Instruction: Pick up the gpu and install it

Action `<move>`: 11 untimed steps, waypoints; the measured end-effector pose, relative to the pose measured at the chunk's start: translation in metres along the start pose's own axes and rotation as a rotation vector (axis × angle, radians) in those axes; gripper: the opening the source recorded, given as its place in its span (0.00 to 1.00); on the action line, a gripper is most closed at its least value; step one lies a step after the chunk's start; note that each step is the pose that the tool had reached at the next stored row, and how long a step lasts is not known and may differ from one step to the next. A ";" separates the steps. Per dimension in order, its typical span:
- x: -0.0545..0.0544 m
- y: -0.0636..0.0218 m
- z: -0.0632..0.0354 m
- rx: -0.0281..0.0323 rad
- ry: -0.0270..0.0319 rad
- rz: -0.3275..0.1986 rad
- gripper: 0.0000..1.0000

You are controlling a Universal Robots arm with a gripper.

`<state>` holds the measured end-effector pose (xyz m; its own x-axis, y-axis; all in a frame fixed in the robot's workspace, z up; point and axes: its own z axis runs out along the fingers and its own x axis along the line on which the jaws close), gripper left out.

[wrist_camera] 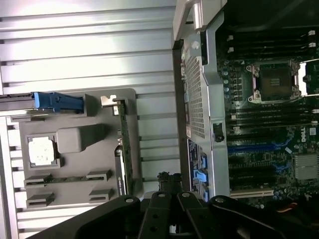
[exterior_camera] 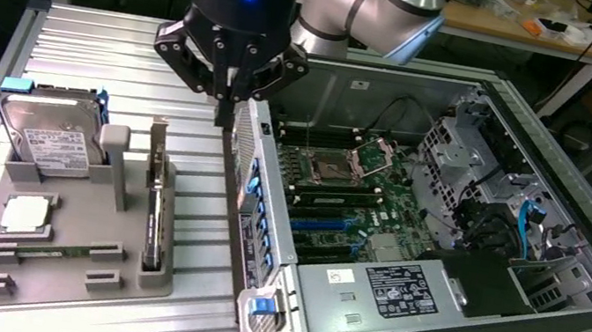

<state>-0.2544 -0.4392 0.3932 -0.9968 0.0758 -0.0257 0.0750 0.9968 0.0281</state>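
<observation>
Metal table (exterior_camera: 101,46), gpu (exterior_camera: 156,197) upright in grey holder (exterior_camera: 63,283)

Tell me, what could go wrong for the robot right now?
1. The fingers hang shut close to the computer case's thin rear wall. Dropping straight down could bump it.
2. The gpu stands on its edge in the gray holder, untouched. Shut fingers might tip it over instead of gripping it.
</observation>
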 end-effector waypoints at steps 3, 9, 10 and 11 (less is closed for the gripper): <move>0.003 -0.0010 -0.0001 0.0000 0.0000 0.000 0.11; 0.010 -0.0031 -0.0003 0.0000 0.0000 0.000 0.11; 0.011 -0.0034 -0.0004 0.0001 0.0000 0.000 0.11; 0.011 -0.0037 -0.0004 0.0000 0.0000 0.000 0.11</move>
<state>-0.2660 -0.4420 0.3932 -0.9968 0.0758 -0.0257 0.0751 0.9968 0.0281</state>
